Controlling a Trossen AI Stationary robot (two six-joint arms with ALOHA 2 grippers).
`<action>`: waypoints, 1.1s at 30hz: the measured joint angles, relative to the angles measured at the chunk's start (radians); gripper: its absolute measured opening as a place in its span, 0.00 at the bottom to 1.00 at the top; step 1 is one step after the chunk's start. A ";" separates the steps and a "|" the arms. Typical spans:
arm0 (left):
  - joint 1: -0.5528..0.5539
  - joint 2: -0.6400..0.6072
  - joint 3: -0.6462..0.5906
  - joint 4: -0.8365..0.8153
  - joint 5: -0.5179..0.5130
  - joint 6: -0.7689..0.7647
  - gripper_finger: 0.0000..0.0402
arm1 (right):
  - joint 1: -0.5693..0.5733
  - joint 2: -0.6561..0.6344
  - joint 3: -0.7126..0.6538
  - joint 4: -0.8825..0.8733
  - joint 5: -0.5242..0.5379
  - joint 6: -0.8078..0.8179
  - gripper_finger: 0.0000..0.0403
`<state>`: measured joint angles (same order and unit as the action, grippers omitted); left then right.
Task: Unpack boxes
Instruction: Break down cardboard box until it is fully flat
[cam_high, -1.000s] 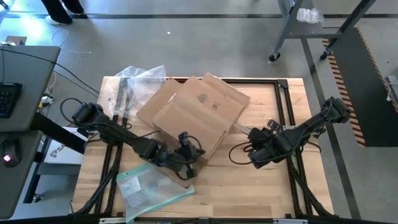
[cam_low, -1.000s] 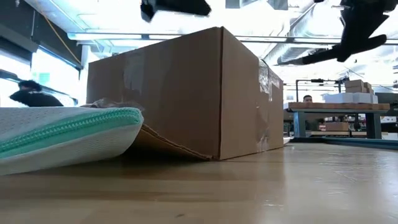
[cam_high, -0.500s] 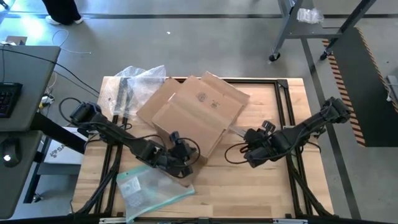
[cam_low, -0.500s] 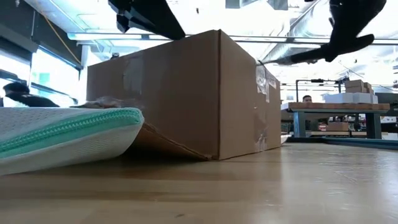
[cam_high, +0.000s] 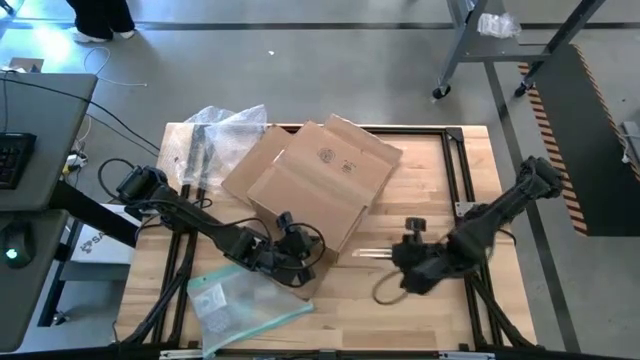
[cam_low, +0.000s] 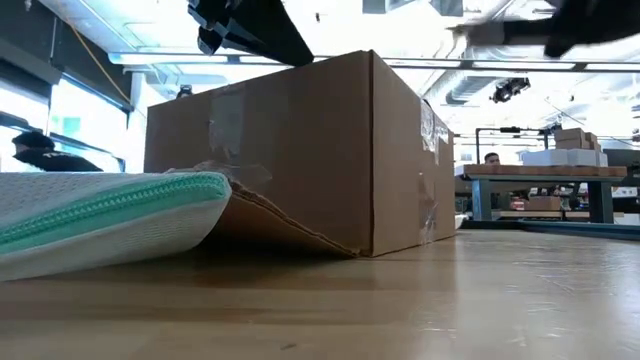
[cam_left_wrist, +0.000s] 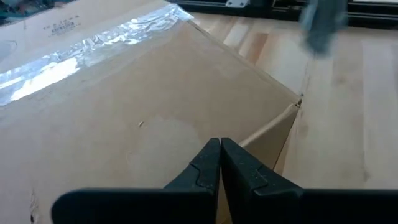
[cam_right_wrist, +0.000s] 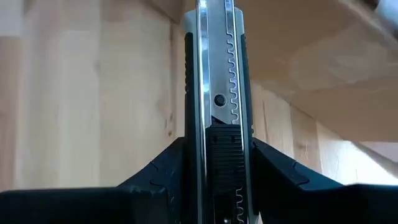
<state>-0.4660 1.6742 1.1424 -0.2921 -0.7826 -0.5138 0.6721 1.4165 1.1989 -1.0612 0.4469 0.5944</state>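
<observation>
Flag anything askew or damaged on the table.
The box sits skewed to the table edges, and in the low view one bottom flap splays out, leaving that end propped up.

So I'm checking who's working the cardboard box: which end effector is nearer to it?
Left. The left end effector, shut, sits at the cardboard box, by its near corner. The right end effector is off to the side over bare table, holding a utility knife.

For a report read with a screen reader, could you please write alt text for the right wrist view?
A utility knife with a silver notched slide and black body is clamped upright between the right gripper's dark jaws, pointing away from the camera. Behind it lies the pale wooden table, with the brown cardboard box close beyond the knife.
</observation>
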 joint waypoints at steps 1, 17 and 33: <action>0.000 -0.005 -0.002 0.020 -0.001 0.015 0.00 | 0.027 -0.015 -0.008 -0.002 0.048 0.030 0.31; 0.439 -0.329 0.107 -0.522 0.062 0.019 0.00 | 0.083 -0.166 -0.588 0.436 0.797 0.911 0.31; 0.904 -0.348 -0.311 -0.208 0.868 0.182 0.00 | -0.233 -0.089 -0.801 1.336 0.774 0.354 0.31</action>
<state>0.4377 1.3263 0.8318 -0.5002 0.0856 -0.3313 0.4391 1.3280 0.3984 0.2743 1.2211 0.9479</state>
